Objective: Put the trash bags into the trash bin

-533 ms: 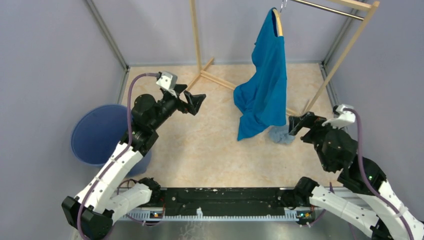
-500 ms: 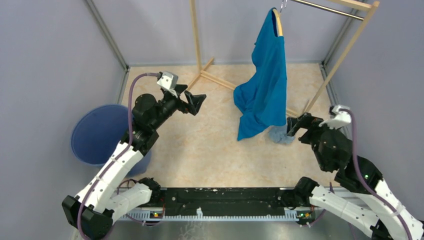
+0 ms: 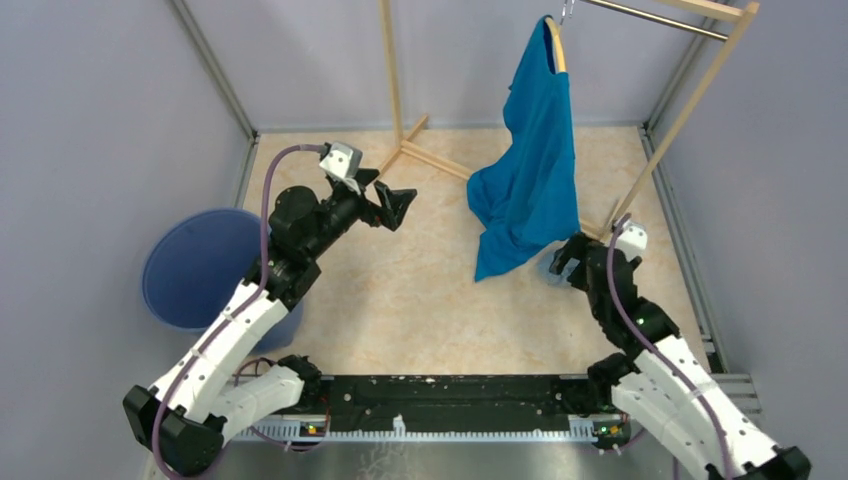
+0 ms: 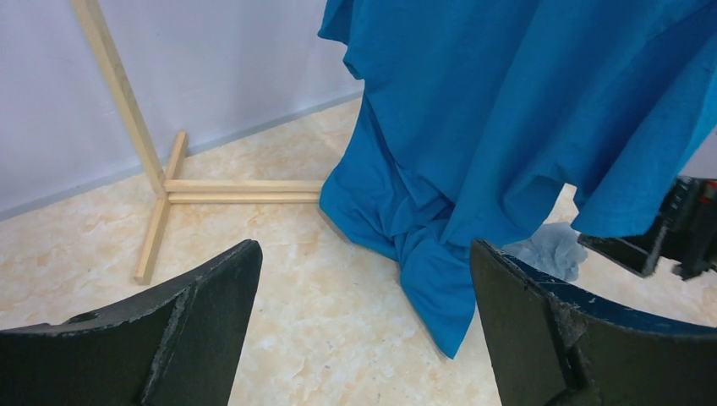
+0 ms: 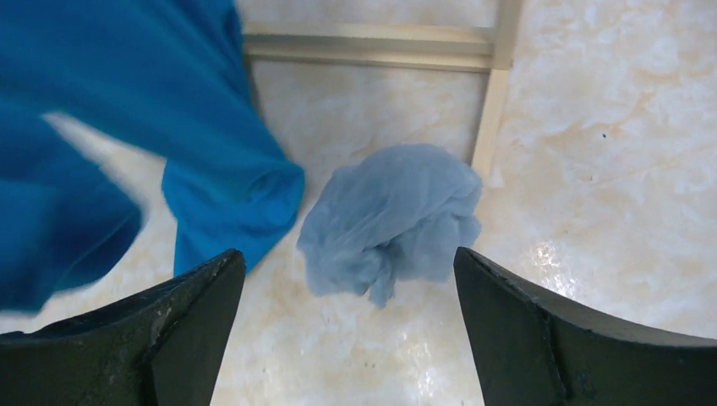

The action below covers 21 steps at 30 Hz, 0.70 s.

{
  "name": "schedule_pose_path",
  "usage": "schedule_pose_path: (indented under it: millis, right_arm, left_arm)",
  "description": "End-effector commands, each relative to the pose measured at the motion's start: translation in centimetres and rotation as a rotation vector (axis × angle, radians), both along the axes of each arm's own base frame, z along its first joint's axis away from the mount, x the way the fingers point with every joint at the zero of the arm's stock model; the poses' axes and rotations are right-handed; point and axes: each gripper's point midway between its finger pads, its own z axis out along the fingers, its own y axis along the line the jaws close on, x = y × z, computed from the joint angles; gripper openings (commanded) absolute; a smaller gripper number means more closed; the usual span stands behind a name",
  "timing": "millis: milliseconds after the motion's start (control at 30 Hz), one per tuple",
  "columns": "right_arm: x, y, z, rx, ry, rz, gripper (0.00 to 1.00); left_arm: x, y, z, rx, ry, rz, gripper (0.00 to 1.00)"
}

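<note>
The trash bag (image 5: 391, 218) is a crumpled pale blue-grey wad on the marbled floor, just beyond and between my right gripper's (image 5: 348, 259) open fingers, untouched. In the top view my right gripper (image 3: 566, 256) hovers over the bag (image 3: 546, 268), hiding most of it. The left wrist view shows the bag (image 4: 548, 253) past the shirt's hem. My left gripper (image 3: 396, 208) hangs open and empty above the middle of the floor, far from the bag. The round blue trash bin (image 3: 195, 265) stands at the left, beside my left arm.
A bright blue T-shirt (image 3: 530, 170) hangs from a wooden rack (image 3: 398, 100), its hem drooping onto the floor right beside the bag. A rack foot bar (image 5: 489, 110) lies just behind the bag. Grey walls enclose the floor.
My right arm has swung left and down, bringing its open gripper over the trash bag. The left arm has barely shifted. The bag and shirt stay in place.
</note>
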Motion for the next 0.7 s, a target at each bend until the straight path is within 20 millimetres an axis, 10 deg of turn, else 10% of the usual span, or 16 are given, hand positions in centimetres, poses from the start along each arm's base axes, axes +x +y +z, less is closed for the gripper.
schedule_pose_path:
  millis: [0, 367, 500, 667]
  right_arm:
    - [3.1, 1.7, 0.4, 0.241, -0.037, 0.114, 0.91]
    - [3.8, -0.1, -5.6, 0.215, 0.153, 0.083, 0.87]
    - [2.8, 1.3, -6.8, 0.267, 0.173, 0.15, 0.64]
    - [1.5, 1.9, -6.6, 0.268, 0.149, 0.212, 0.13]
  left_arm:
    - [-0.1, -0.4, 2.6, -0.021, -0.061, -0.012, 0.99]
    - [0.1, -0.8, 2.1, -0.009, -0.045, -0.014, 0.99]
    - [0.1, -0.9, 2.0, -0.005, -0.037, -0.011, 0.99]
    - [0.1, -1.3, 1.7, -0.004, -0.025, -0.024, 0.99]
